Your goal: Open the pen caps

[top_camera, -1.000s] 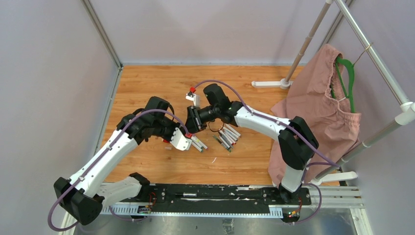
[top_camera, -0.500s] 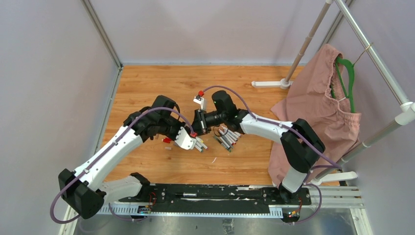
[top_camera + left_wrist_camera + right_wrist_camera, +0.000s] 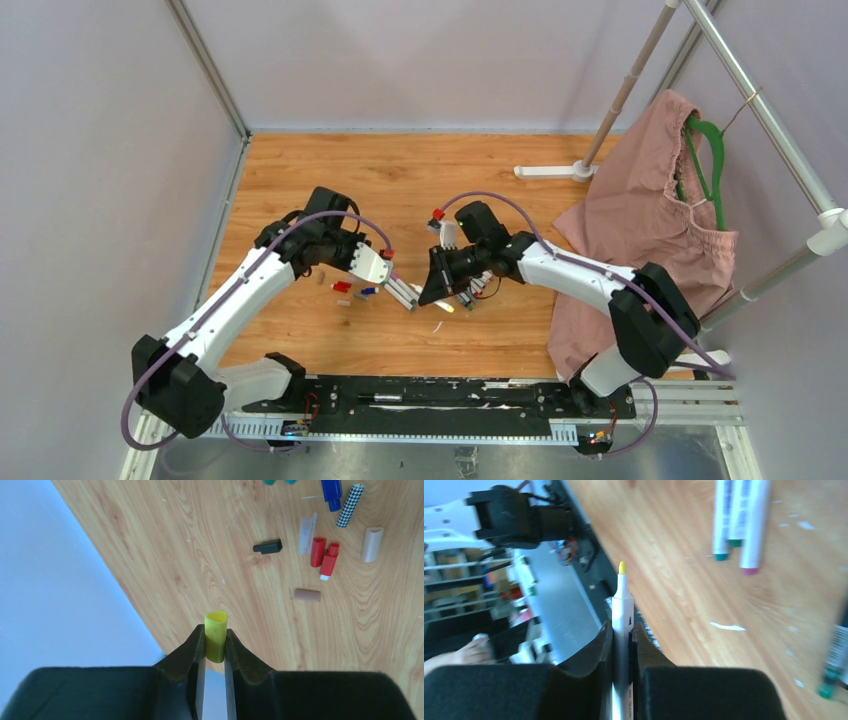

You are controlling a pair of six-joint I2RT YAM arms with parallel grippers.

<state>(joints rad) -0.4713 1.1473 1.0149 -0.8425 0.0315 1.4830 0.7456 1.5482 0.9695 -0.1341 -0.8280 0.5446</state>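
Observation:
My left gripper [image 3: 215,645] is shut on a small yellow pen cap [image 3: 216,635], held above the wooden floor; in the top view it [image 3: 366,270] points down. My right gripper [image 3: 622,630] is shut on a thin white marker [image 3: 622,605] whose bare yellow tip [image 3: 622,568] sticks out; in the top view it [image 3: 433,292] sits right of the left gripper. Loose caps lie on the floor: black [image 3: 267,546], two red [image 3: 317,551], brown [image 3: 306,595], beige [image 3: 372,544] and blue [image 3: 331,489]. Red [image 3: 341,287] and blue [image 3: 368,292] caps show from above.
White markers [image 3: 402,293] lie in two groups, beside the left gripper and under the right arm [image 3: 472,283]; some show in the right wrist view [image 3: 744,520]. A pink cloth [image 3: 640,220] hangs on a rack at the right, its foot [image 3: 548,171] on the floor. Walls close the left and back.
The two grippers, close together a second ago, have drawn apart. The right one swung right and nearer with the marker. The left one pulled back with the yellow cap.

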